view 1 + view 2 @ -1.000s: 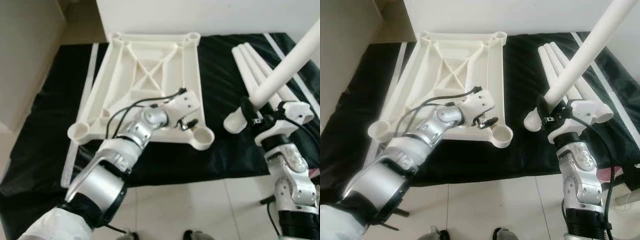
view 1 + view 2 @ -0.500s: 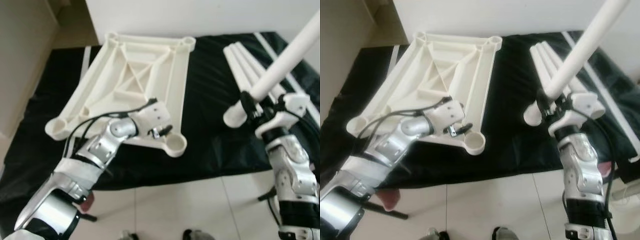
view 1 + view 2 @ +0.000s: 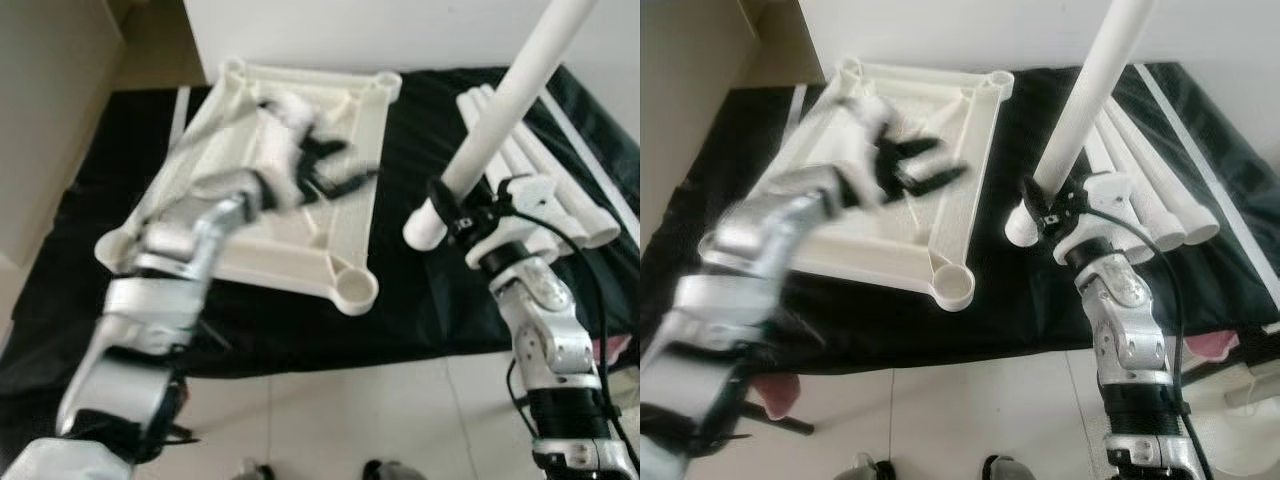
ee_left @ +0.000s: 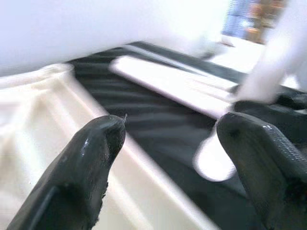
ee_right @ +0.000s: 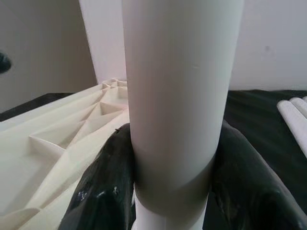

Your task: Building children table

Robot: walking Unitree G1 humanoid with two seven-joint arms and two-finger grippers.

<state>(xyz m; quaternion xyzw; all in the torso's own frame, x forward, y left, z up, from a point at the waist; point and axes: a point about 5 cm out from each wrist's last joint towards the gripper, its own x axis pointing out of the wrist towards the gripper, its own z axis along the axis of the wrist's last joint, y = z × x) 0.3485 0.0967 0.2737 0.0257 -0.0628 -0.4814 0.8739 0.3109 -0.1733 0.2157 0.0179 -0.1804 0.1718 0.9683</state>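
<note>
Tabletop [image 3: 300,160] released, left claw [image 3: 335,170] lifted

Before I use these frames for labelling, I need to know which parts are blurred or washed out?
Head views: the left gripper and its silver forearm are smeared by motion over the upturned cream plastic tabletop; the right gripper and its white tubular leg stay sharp. Left wrist view: background soft, the wall glared to white. Right wrist view: crisp and evenly lit.
</note>
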